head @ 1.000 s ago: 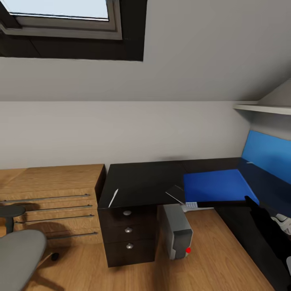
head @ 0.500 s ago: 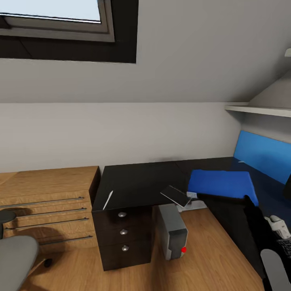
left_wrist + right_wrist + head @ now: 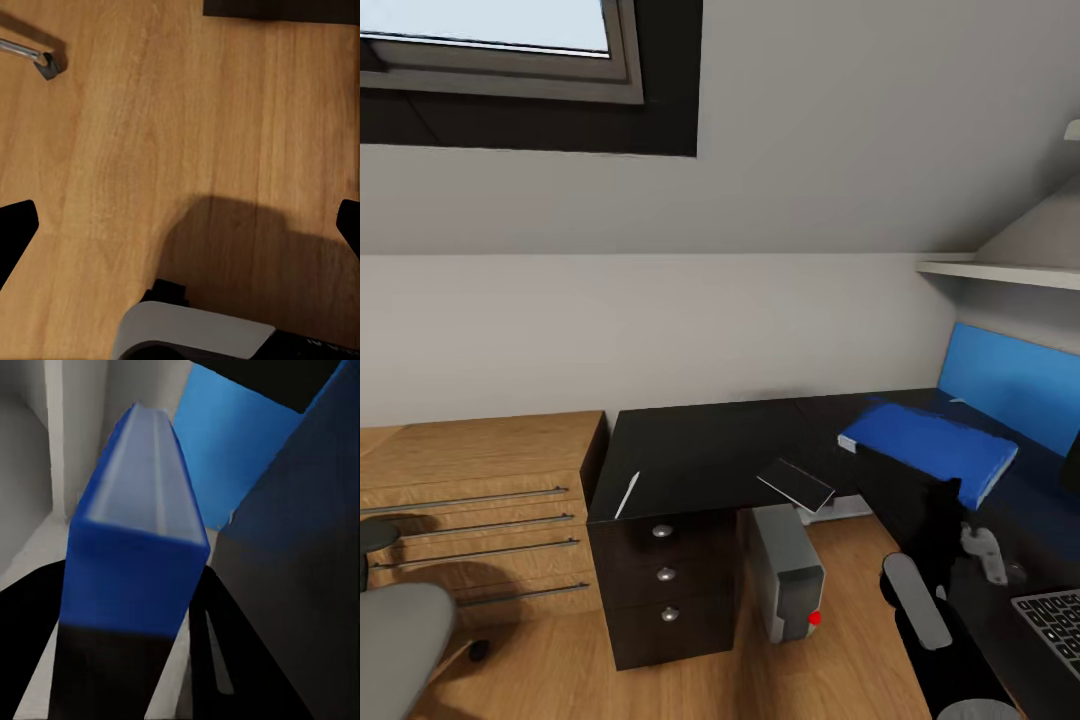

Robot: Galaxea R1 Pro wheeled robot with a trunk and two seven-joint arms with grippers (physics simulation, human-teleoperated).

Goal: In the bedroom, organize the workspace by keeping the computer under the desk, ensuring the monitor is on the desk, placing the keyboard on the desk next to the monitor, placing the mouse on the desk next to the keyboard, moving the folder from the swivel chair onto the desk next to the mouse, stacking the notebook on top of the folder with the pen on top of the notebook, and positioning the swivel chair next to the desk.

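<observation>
Right now your right claw [image 3: 127,660] is closed on the flat bright blue folder [image 3: 930,448]. In the right wrist view its two black fingers [image 3: 45,622] press on both sides of the folder, and the folder's blue edge points toward the camera. In the head view the folder is tilted over the right part of the long desk with the matte black top [image 3: 710,455], with its far corner low near the top. You cannot tell if it touches the desk.

Your left claw [image 3: 180,225] is wide open and holds nothing. Its black fingertips [image 3: 15,232] show at the two sides of the left wrist view, over the light wooden floor [image 3: 150,135].

On the desk you can see the thin dark grey notebook [image 3: 796,484]. It sits at the front edge and sticks out a bit over it. The thin pale pen [image 3: 627,494] lies near the front left corner, above the dark three-drawer unit [image 3: 665,575].

The small light-grey computer tower [image 3: 790,572] stands on the floor under the desk, just beside the drawers. A corner of the grey keyboard with dark keys [image 3: 1055,620] shows at the lower right. The seat of the grey swivel chair [image 3: 395,640] is at the lower left, well apart from the desk. A light wooden low cabinet [image 3: 475,500] stands beside the desk on the left.
</observation>
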